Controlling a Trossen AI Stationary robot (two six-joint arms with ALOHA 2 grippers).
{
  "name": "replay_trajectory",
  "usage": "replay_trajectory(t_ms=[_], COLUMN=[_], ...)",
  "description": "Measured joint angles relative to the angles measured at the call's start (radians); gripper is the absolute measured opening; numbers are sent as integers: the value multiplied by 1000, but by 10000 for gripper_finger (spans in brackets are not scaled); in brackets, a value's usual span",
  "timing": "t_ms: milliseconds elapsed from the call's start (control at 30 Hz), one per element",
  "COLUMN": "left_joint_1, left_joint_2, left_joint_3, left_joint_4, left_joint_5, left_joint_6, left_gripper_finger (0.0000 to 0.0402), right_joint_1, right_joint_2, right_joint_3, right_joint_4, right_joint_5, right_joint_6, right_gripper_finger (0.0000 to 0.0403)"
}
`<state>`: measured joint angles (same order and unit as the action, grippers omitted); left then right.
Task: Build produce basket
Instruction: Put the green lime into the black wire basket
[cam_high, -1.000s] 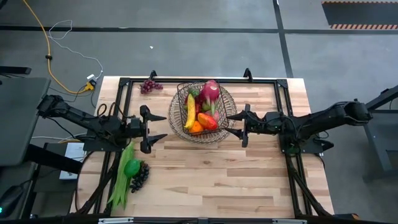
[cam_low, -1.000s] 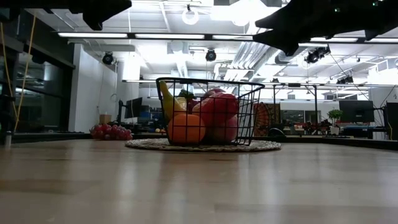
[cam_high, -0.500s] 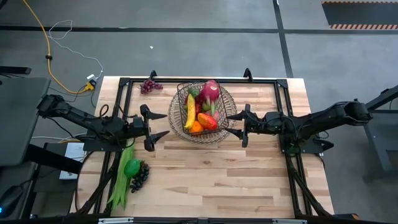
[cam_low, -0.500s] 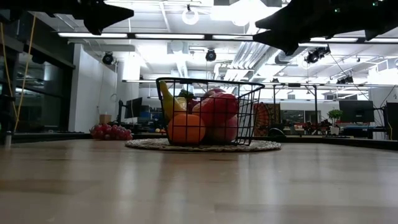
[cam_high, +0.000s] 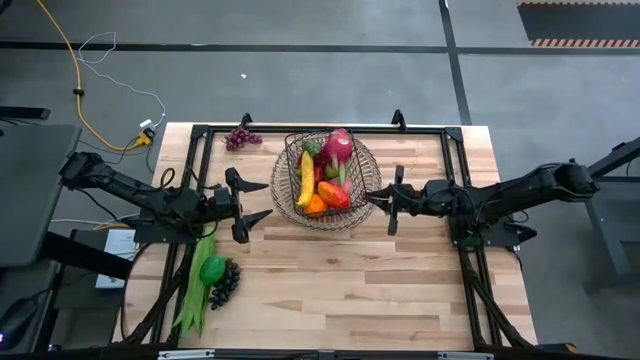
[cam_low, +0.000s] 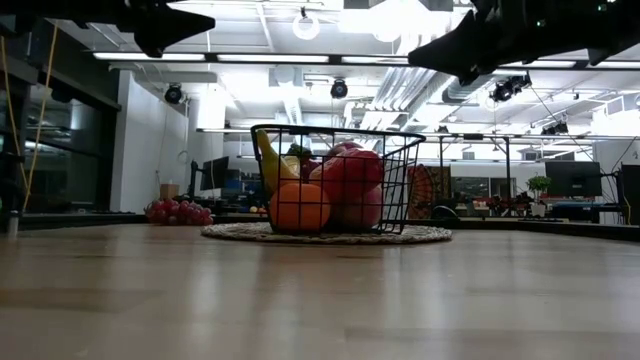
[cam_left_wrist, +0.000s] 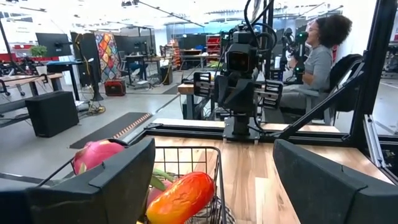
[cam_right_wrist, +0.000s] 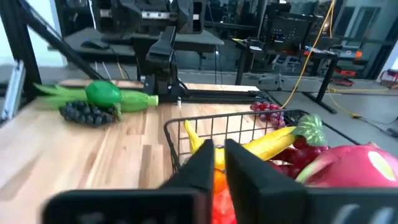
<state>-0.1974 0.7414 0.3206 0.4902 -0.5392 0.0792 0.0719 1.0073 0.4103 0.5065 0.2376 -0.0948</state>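
Note:
The dark wire basket (cam_high: 322, 180) stands on a round woven tray (cam_high: 368, 165) at the table's far middle. It holds produce: a banana (cam_high: 306, 178), a pink dragon fruit (cam_high: 338, 146), an orange (cam_low: 299, 206) and a red-orange piece (cam_left_wrist: 180, 198). My left gripper (cam_high: 258, 203) hangs open left of the basket, above the table. My right gripper (cam_high: 372, 197) hovers shut by the basket's right rim, higher than the rim in the low view (cam_low: 462, 55). Purple grapes (cam_high: 242, 138) lie at the far left.
A long leafy green vegetable (cam_high: 194, 285), a green pepper (cam_high: 212, 268) and dark grapes (cam_high: 225, 283) lie together on the table's near left. A black frame rail (cam_high: 320, 128) runs along the far edge and down both sides. A person (cam_left_wrist: 316, 56) sits beyond the table.
My right gripper has shut its fingers where it hangs beside the basket's right rim, with nothing between them. The basket and the produce lie as before.

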Motion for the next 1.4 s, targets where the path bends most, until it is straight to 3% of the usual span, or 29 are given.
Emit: replay_trajectory(t_ms=[367,667,900,1033,1233,1400], left_joint_1=[0,0,0,0,0,0], left_joint_2=[0,0,0,0,0,0], left_joint_3=[0,0,0,0,0,19], left_joint_4=[-15,-62,-79,-81,-83,-109], left_joint_5=[0,-79,-82,-134,-146,-146], left_joint_6=[-25,-60,-112,-128,-138,-253], left_gripper_finger=[314,316,347,363,364,365], right_joint_1=[0,0,0,0,0,0], right_joint_2=[0,0,0,0,0,0], right_joint_3=[0,0,0,0,0,0], right_joint_4=[-10,-10,-10,-10,-10,-9], right_joint_5=[2,2,3,3,3,3], right_joint_6=[-15,4,8,8,8,16], right_gripper_finger=[6,1,0,0,0,0])
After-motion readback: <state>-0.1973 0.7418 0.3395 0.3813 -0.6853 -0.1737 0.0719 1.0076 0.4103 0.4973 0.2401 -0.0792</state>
